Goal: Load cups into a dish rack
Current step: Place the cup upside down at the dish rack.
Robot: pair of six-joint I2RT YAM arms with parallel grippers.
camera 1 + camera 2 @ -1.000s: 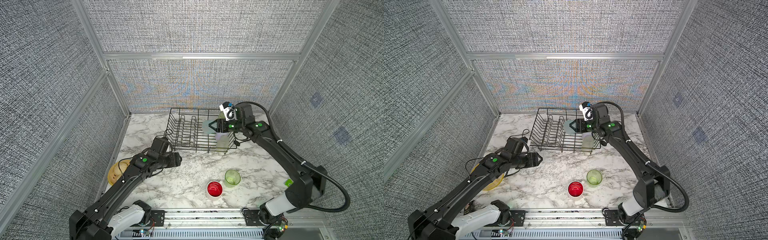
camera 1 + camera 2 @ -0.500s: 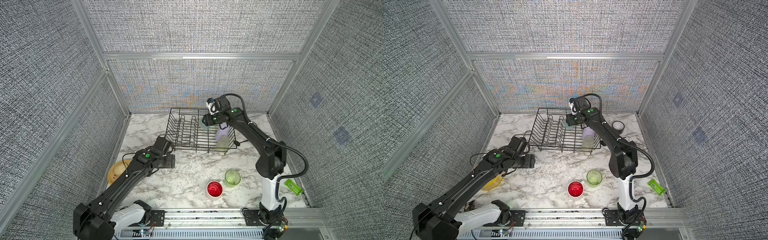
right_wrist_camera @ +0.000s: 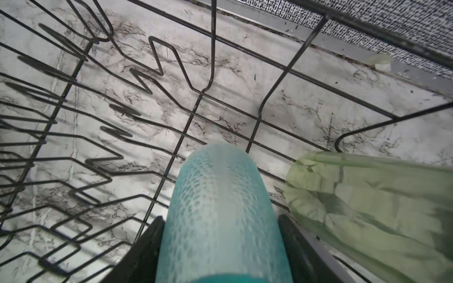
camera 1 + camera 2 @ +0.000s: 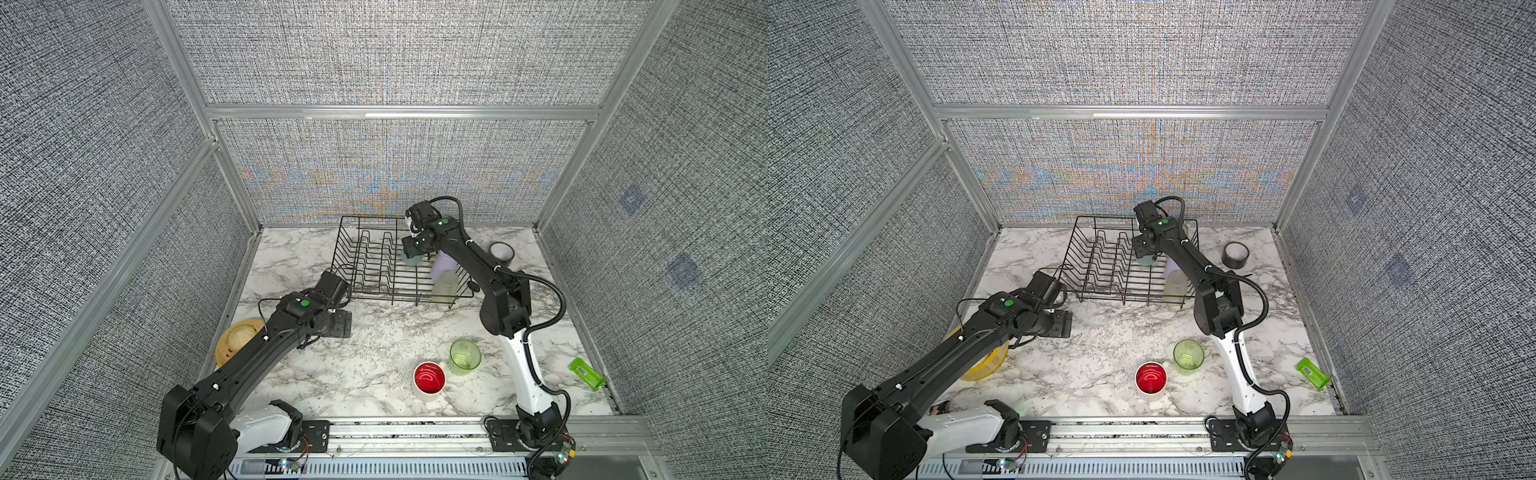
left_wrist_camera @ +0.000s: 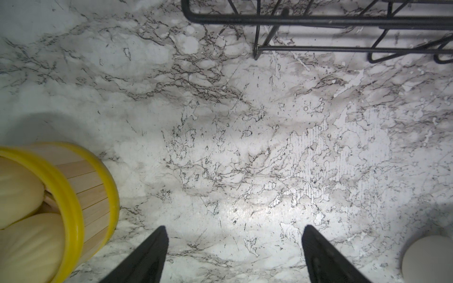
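The black wire dish rack [image 4: 374, 257] [image 4: 1113, 257] stands at the back of the marble table. My right gripper [image 3: 220, 218] [image 4: 415, 245] is shut on a translucent teal cup [image 3: 220, 208] [image 4: 411, 259], held low inside the rack beside the prongs. A tall translucent green cup [image 3: 367, 208] lies in the rack right beside it. A lilac cup [image 4: 442, 264] and a pale yellow-green cup [image 4: 444, 286] stand in the rack's right end. A short green cup [image 4: 464, 356] and a white cup with red inside [image 4: 429, 377] stand upright on the table. My left gripper [image 5: 234, 229] [image 4: 336, 326] hangs open over bare marble, near the rack's front left corner.
A round yellow-rimmed basket [image 4: 239, 340] [image 5: 73, 196] holding pale bun-like shapes sits at the left, close to my left gripper. A black tape roll [image 4: 501, 252] lies right of the rack. A green packet [image 4: 587, 373] rests by the right wall.
My right arm has lowered the teal cup into the rack. The left jaws have opened wider, and that arm has barely shifted.
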